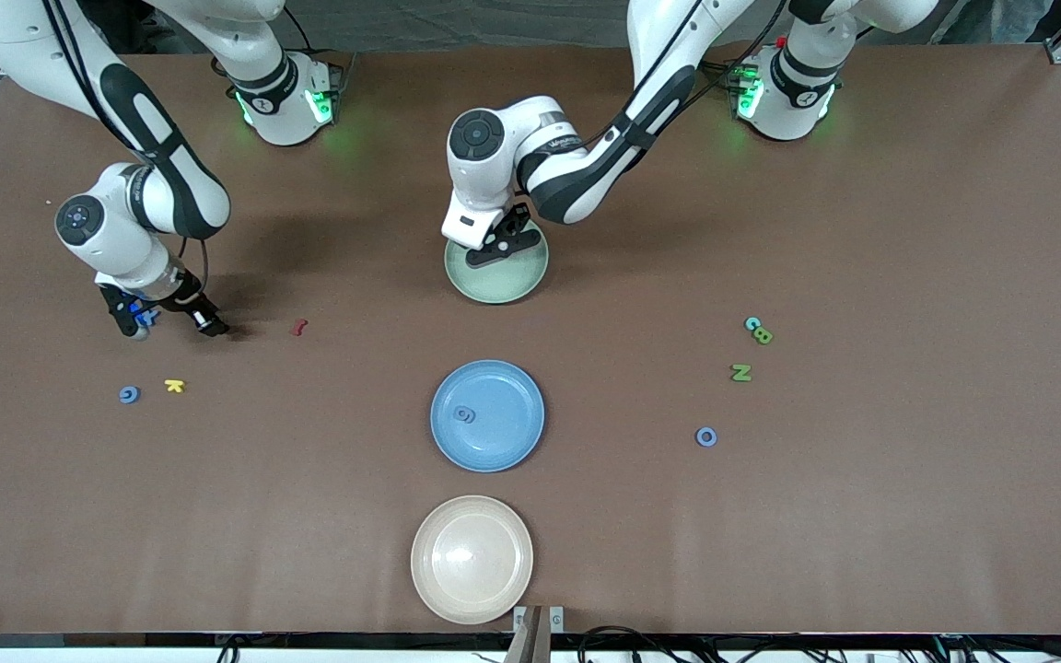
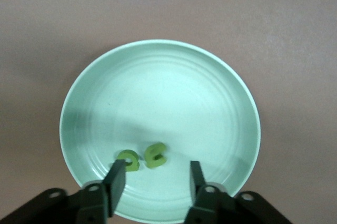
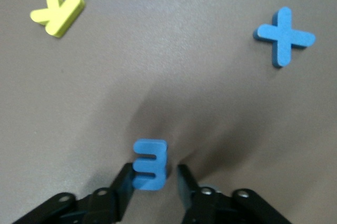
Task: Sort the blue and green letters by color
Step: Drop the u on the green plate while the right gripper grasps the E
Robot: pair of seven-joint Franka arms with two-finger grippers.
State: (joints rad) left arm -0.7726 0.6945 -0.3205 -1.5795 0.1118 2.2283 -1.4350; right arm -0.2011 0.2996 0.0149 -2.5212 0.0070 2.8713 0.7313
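three plates sat in a row down the middle of the brown table (image 1: 862, 534): a cream plate (image 1: 472, 559) nearest the front camera, a blue plate (image 1: 487, 415) farther back with one small blue letter (image 1: 464, 414) lying on it, and a pale green plate (image 1: 496, 269) farthest. toward the left arm's end of the table lay a blue ring (image 1: 705, 436), then, farther from the camera, a green n (image 1: 741, 373), then a green piece (image 1: 763, 336) touching a teal one (image 1: 752, 323). toward the right arm's end, a blue round letter (image 1: 129, 395) and a yellow letter (image 1: 174, 386) lay near each other, with a dark red letter (image 1: 299, 326) farther back. the right gripper (image 1: 145, 318) was low over the table at that end, its fingers still open and closing around a blue 3-shaped letter (image 3: 149, 164); its wrist view also showed a blue plus sign (image 3: 285, 37) lying flat, well apart from the yellow piece. the left gripper (image 2: 157, 179) hung over the green plate with its fingers spread and nothing between them. two green letters (image 2: 143, 158) lay in that plate just beside each other, one partly hidden by a fingertip (image 2: 117, 177).
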